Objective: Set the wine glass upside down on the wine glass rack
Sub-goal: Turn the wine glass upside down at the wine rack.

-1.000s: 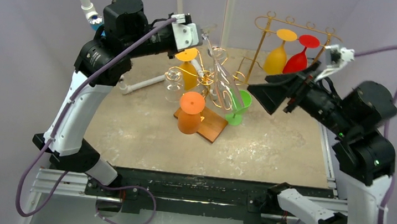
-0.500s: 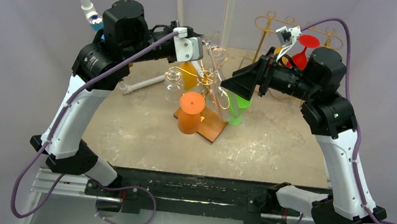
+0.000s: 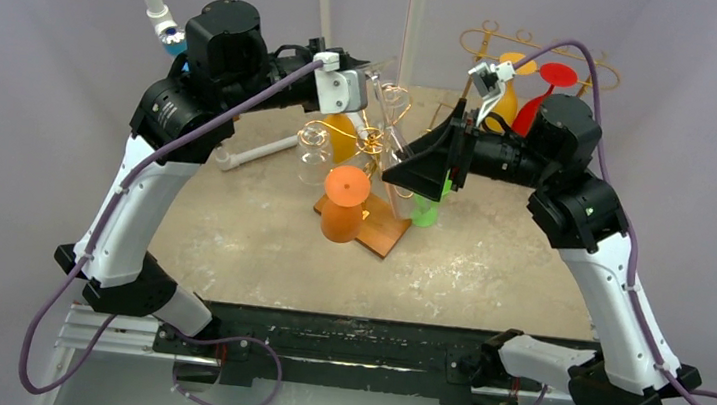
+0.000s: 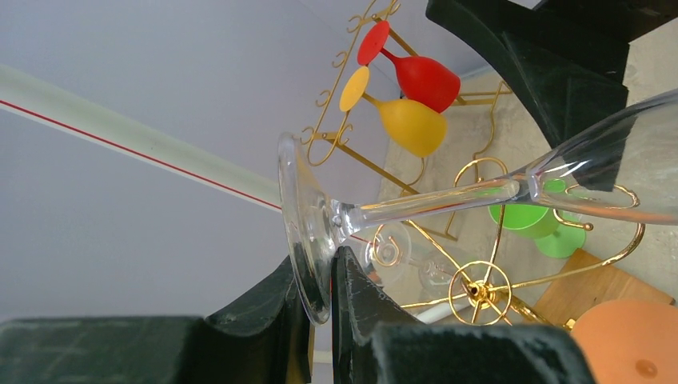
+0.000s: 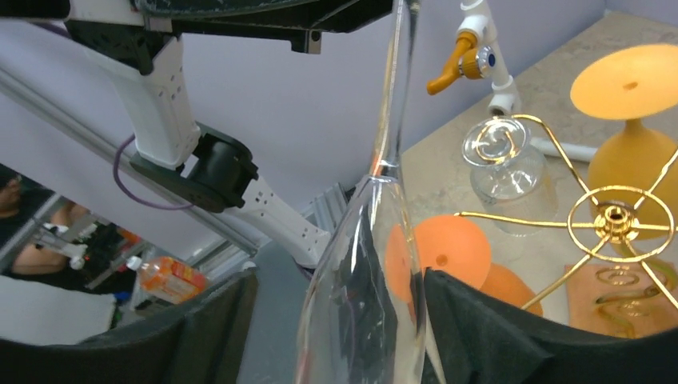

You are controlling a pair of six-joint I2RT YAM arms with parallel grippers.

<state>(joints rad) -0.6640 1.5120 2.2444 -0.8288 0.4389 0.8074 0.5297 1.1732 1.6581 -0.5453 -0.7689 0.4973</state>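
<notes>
clear glass (image 4: 432,204) | left gripper (image 4: 320,280) pinching its foot | right gripper (image 5: 340,320) gaping round bowl | i fear clamping cracks it

Lighting bright, even, diffuse, from above. Speckled beige tabletop (image 3: 488,266) shows only faint soft shadows beside the flat wooden base (image 3: 387,232). Top view sharp throughout. Left wrist view: white glints on the stem and foot of the clear wine glass (image 4: 448,200); left gripper (image 4: 320,268) blurred up close. Right wrist view: glass bowl smeared with reflections, right gripper (image 5: 340,320) out of focus, lower-left background dim and soft.
</notes>
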